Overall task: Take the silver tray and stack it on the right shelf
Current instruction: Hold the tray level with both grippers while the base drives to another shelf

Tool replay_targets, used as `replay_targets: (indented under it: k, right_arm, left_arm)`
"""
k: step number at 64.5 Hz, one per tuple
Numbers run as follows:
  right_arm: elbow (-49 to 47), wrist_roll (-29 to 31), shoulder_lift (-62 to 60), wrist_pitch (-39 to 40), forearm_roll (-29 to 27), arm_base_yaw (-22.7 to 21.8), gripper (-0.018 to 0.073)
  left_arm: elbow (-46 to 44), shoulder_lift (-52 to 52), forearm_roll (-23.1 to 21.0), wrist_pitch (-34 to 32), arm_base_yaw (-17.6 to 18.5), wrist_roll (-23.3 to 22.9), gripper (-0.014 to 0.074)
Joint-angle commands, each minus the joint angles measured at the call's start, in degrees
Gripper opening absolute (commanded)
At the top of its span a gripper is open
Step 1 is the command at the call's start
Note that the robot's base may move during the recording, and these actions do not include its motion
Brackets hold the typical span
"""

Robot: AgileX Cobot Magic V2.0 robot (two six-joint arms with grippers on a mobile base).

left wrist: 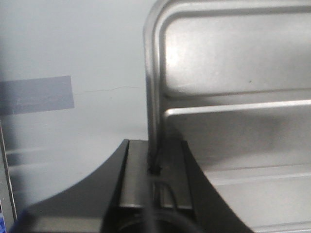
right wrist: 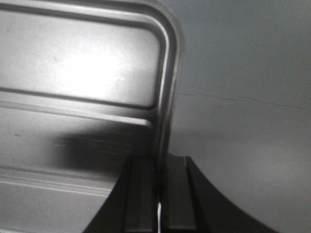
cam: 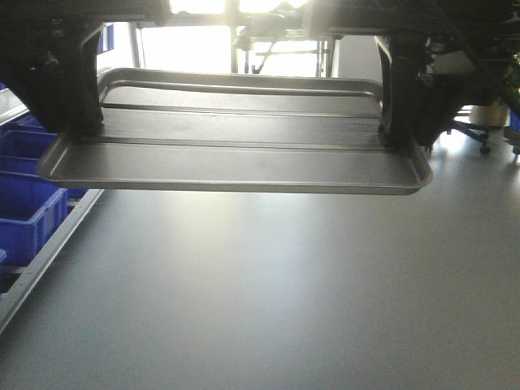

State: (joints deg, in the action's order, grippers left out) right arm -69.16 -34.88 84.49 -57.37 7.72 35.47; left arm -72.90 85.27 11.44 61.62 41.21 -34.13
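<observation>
The silver tray (cam: 236, 142) hangs level in the air above a grey floor, its two long ribs showing. My left gripper (cam: 81, 130) is shut on the tray's left rim. My right gripper (cam: 394, 138) is shut on its right rim. In the left wrist view the tray (left wrist: 233, 97) fills the right side, with the gripper (left wrist: 154, 162) clamped on its edge. In the right wrist view the tray (right wrist: 77, 82) fills the left side, with the gripper (right wrist: 159, 170) clamped on its edge. The right shelf is out of view.
Blue plastic bins (cam: 28, 195) sit on a rack at the left, with a steel rail (cam: 49, 252) running along the floor. A metal frame (cam: 276, 49) stands far behind in bright backlight. A wheeled chair base (cam: 479, 134) is at the far right.
</observation>
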Motion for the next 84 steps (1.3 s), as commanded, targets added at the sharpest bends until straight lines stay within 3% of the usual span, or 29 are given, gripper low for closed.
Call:
replay_targets:
  k: [1,84]
  right_arm:
    - [-1.58,1.24,-2.43,3.01,1.43,0.04,0.0056]
    - [-1.58,1.24,-2.43,3.01,1.43,0.04,0.0056]
  left_arm:
    - [-1.73,-2.00,0.60,-0.57,0.65,0.95,-0.0095]
    - [-1.73,-2.00,0.12,-0.57,0.65,0.95,-0.0095]
